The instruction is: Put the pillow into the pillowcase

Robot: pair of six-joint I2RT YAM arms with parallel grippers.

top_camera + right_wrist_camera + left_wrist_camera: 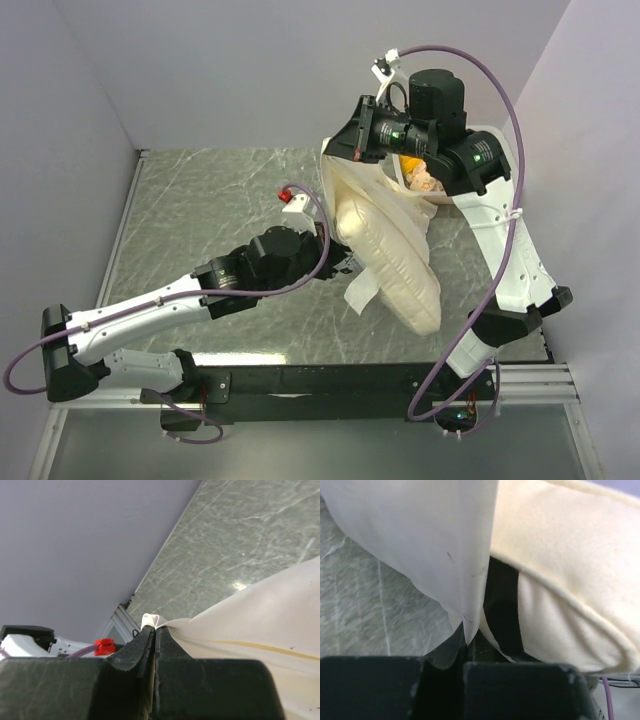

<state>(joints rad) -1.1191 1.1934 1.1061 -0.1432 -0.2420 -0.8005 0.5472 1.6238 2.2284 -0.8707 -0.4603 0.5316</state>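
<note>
The plump cream pillow (405, 275) lies slanted on the table right of centre; orange and pink items in a white tray show beyond its far end under the right arm. The thin pillowcase (345, 195) hangs along the pillow's far and right sides. My right gripper (338, 152) is shut on the pillowcase's far edge and holds it raised; the right wrist view shows the cloth (260, 625) pinched at the tips of that gripper (155, 630). My left gripper (338, 265) is shut on a lower fold of the pillowcase (430, 540), beside the pillow's stitched edge (570, 580); the left wrist view shows its tips (465, 640).
The grey marbled table (220, 200) stretches left of the cloth. Pale walls close in at the back and both sides. A loose white flap hangs near the left gripper. A black rail (320, 380) runs along the near edge.
</note>
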